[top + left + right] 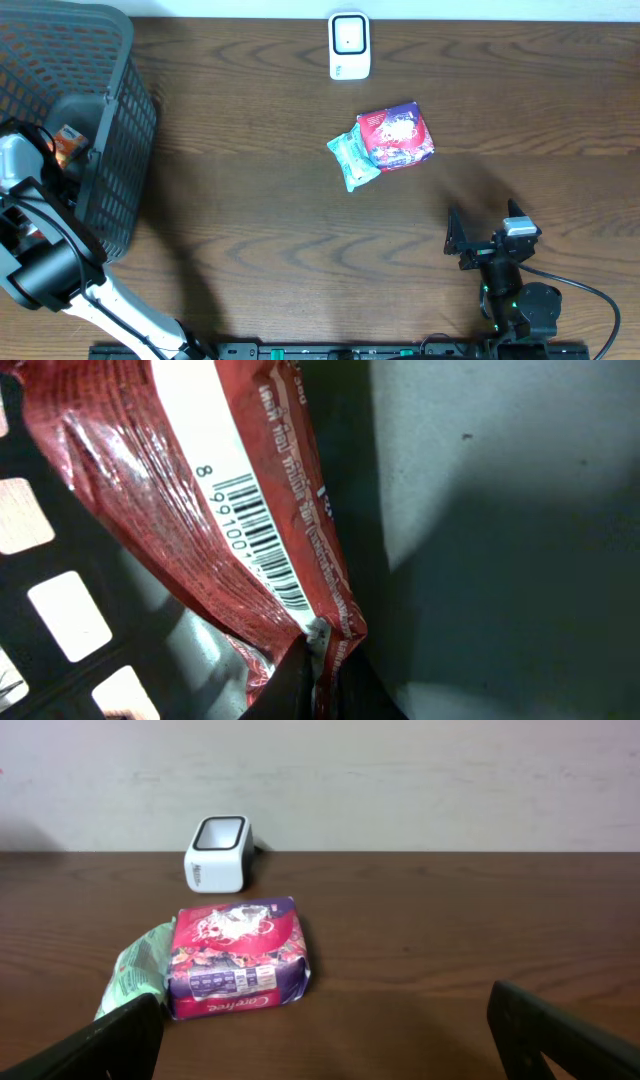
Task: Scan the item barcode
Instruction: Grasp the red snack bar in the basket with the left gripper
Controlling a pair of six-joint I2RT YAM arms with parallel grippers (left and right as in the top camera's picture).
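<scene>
The red packet [240, 510] is inside the dark mesh basket [120, 120] at the table's [250, 250] left end, its white panel with the barcode [262, 545] facing the left wrist camera. The left end effector [318, 670] is clenched on the packet's crimped bottom edge. The white scanner [349, 45] stands upright at the far edge of the table, well apart from the basket. Near the table's middle, a purple pack [398, 137] lies touching a green packet [352, 160]. The right end effector [484, 232] hovers nearer the front edge, fingers spread and holding nothing.
</scene>
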